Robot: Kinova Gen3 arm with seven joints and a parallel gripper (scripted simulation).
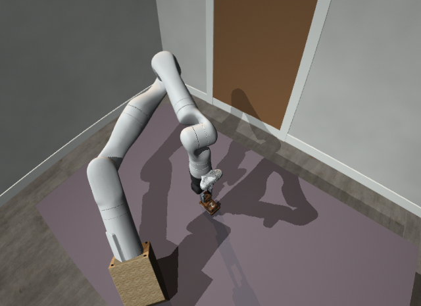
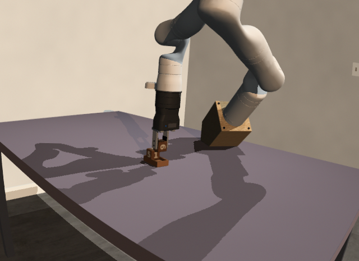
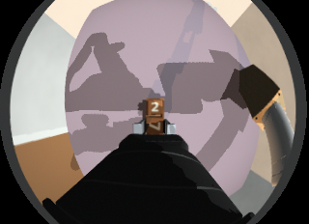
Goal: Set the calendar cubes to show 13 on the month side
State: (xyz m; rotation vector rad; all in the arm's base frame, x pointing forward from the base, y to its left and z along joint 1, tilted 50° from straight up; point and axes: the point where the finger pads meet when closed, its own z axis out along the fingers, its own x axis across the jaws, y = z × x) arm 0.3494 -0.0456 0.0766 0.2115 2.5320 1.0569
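Purple surface (image 1: 306, 255) (image 2: 289, 177) (image 3: 130, 21) is bearing the tray (image 1: 212, 213) (image 2: 162, 163); one cube (image 1: 212, 204) (image 2: 153, 155) (image 3: 154, 107) is standing in it, showing 1 and 5 on its sides. Above the tray, the jaws (image 1: 206, 194) (image 2: 160, 145) are grasping the other cube (image 1: 205, 196) (image 2: 162, 146) (image 3: 154, 126).

High top and low exterior views across one shared table; close wrist view downward.
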